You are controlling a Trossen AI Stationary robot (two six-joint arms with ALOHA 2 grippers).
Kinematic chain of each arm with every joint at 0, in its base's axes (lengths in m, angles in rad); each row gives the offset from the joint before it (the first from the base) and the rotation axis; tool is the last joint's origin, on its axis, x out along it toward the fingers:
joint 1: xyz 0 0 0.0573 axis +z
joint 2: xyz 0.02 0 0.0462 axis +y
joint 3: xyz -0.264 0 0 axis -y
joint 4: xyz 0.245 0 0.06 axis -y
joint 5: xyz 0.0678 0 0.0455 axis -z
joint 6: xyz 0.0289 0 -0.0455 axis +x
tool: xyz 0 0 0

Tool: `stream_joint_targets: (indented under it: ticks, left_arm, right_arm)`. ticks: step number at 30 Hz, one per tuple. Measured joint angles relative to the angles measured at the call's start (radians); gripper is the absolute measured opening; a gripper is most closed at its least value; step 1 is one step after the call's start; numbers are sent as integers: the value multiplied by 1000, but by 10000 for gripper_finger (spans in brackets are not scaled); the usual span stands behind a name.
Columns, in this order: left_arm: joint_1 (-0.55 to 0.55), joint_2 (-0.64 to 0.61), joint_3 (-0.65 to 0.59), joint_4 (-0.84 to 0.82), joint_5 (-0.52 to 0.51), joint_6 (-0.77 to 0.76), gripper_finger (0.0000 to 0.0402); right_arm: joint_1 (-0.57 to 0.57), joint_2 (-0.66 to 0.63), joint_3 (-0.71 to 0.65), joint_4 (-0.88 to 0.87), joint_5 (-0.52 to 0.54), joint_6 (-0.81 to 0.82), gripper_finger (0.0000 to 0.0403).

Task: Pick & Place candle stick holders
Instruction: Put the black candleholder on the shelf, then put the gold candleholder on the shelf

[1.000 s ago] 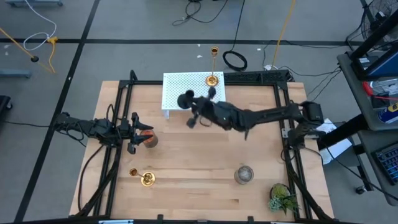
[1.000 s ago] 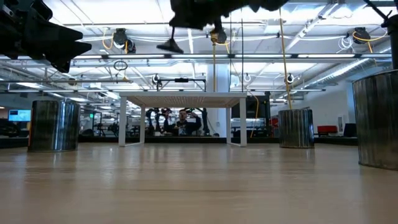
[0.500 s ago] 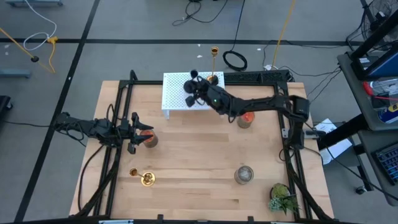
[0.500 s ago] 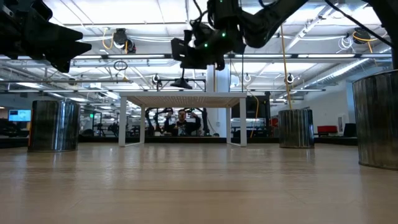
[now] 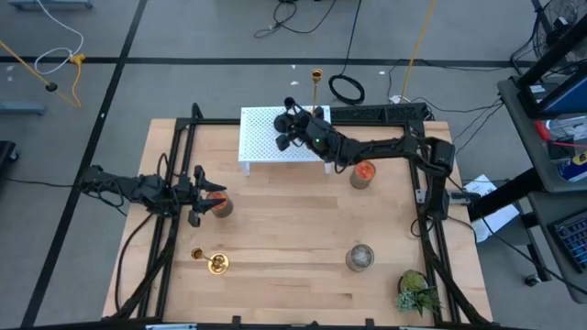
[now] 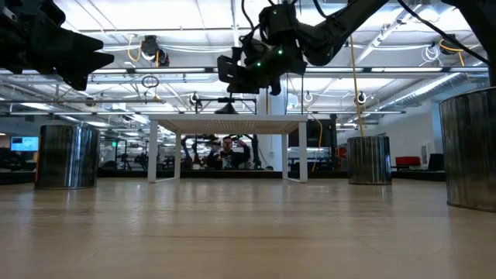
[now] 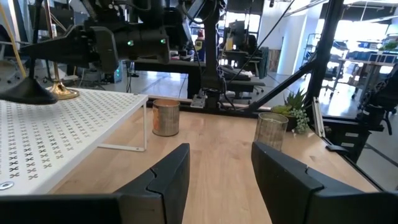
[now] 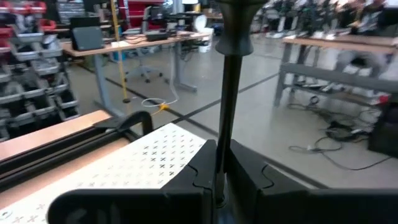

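While the right gripper [image 5: 295,122] stood clamped on the thin stem of the short black candlestick holder [image 8: 231,93], it hung over the white perforated metal shelf [image 5: 261,137] at the table's 12 o'clock, stem roughly upright, round base just above the surface near the shiny gold candlestick holder [image 5: 315,117]. Left gripper [image 5: 204,194], jaws apart, idled at 9 o'clock.

No legible text, labels or numbers anywhere.
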Motion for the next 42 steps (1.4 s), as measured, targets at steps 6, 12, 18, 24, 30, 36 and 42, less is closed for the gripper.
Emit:
stream_joint_targets:
  ticks: [6, 12, 18, 24, 30, 36, 42]
  left_arm:
    - [0, 0, 0, 0, 0, -1, 179]
    - [0, 0, 0, 0, 0, -1, 179]
    - [0, 0, 0, 0, 0, -1, 179]
    - [0, 0, 0, 0, 0, -3, 179]
    - [0, 0, 0, 0, 0, -3, 179]
    - [0, 0, 0, 0, 0, -3, 179]
    - [0, 0, 0, -18, 0, -3, 179]
  right_arm:
    - [-16, 0, 0, -20, -43, 29, 15]
    - [-34, 0, 0, -45, -43, 34, 15]
    - [-41, 0, 0, -74, -42, 35, 15]
    - [-45, 0, 0, -68, -43, 29, 22]
    - [-60, 0, 0, -82, -43, 37, 44]
    - [-63, 0, 0, -83, -43, 36, 68]
    - [-48, 0, 0, -126, -42, 26, 93]
